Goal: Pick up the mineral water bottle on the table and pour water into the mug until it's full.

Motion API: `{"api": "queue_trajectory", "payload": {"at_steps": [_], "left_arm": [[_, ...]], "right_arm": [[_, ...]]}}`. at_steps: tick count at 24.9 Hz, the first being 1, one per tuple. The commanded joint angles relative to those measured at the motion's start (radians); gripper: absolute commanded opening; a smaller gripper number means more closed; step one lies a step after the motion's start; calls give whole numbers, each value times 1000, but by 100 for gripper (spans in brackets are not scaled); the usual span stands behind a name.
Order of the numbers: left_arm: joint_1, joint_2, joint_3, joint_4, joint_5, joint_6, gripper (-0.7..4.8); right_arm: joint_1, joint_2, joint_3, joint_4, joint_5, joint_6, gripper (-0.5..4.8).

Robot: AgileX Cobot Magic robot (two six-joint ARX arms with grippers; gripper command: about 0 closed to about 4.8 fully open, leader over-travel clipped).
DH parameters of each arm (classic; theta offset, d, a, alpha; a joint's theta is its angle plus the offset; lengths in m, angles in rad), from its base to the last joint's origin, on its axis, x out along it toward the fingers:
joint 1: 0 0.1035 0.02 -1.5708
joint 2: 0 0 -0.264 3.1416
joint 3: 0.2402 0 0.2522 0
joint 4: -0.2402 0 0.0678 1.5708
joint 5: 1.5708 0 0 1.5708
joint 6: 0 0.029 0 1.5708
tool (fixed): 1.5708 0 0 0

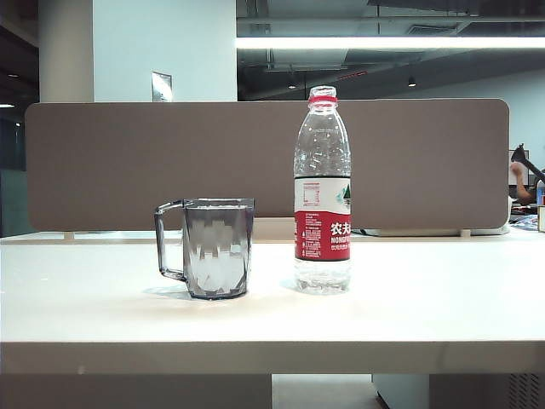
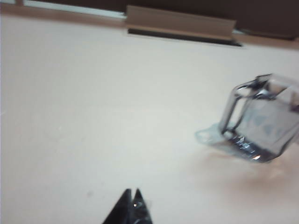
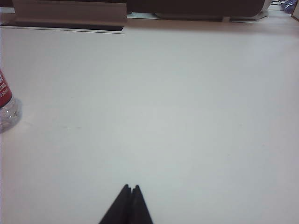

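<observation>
Two pinched-shut, empty grippers, left (image 2: 132, 192) and right (image 3: 131, 187), hover over the white table (image 1: 426, 298); the upright clear red-labelled mineral water bottle (image 3: 5, 105) stands left of the right one, beside the grey faceted mug (image 2: 261, 122).

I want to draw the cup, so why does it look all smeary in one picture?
In the left wrist view the mug is motion-blurred, beyond the shut left end effector; in the exterior view the mug and bottle are sharp under a bright ceiling light; the right wrist view is sharp, right end effector shut.
</observation>
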State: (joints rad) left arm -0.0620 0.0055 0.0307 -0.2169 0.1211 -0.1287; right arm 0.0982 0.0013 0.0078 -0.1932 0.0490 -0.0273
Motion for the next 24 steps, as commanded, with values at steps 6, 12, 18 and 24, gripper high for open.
{"api": "queue_trajectory", "payload": {"at_steps": [6, 12, 18, 24], "left_arm": [[-40, 2, -22, 32, -102, 66, -5], [-40, 2, -22, 32, -99, 66, -5], [-39, 2, -22, 32, -99, 66, -5], [-16, 2, -22, 33, -98, 66, -5]], "right_arm": [[0, -1, -7, 14, 0, -3, 12], [0, -1, -7, 14, 0, -3, 12], [0, -1, -7, 14, 0, -3, 12], [0, -1, -7, 14, 0, -3, 12]]}}
